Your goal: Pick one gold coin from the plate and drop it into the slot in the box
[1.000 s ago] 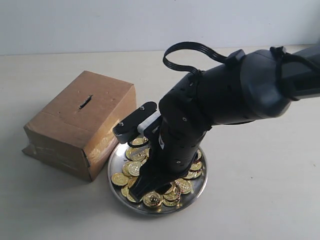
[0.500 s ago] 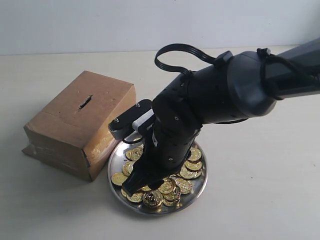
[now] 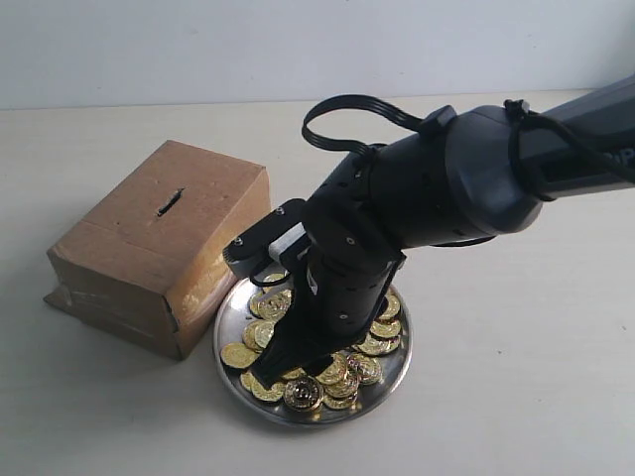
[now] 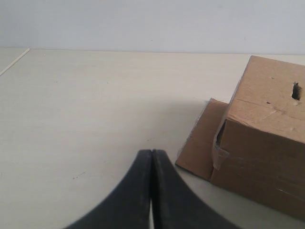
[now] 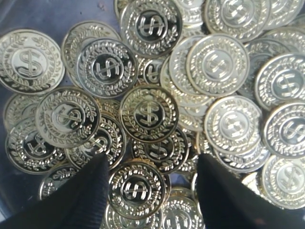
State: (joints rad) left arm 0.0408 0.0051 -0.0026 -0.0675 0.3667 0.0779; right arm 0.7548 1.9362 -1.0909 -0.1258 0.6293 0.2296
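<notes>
A silver plate (image 3: 401,365) heaped with several gold coins (image 3: 303,394) sits just right of the brown cardboard box (image 3: 149,253), whose dark slot (image 3: 170,202) is in its top face. My right gripper (image 3: 270,373) is down in the plate, open, its black fingertips (image 5: 88,191) resting among the coins. In the right wrist view a dollar-sign coin (image 5: 138,189) lies between the fingers (image 5: 151,164), beside one of them and not clamped. My left gripper (image 4: 151,157) is shut with nothing in it, well above the bare table, with the box (image 4: 267,143) and slot (image 4: 295,90) off to one side.
A loose cardboard flap (image 4: 202,140) sticks out flat on the table at the box's base. The plate's rim nearly touches the box's lower corner (image 3: 198,337). The pale table (image 3: 516,397) runs to a white wall behind.
My right arm has lowered a little, bringing its open fingertips down among the coins. The left gripper shows no change.
</notes>
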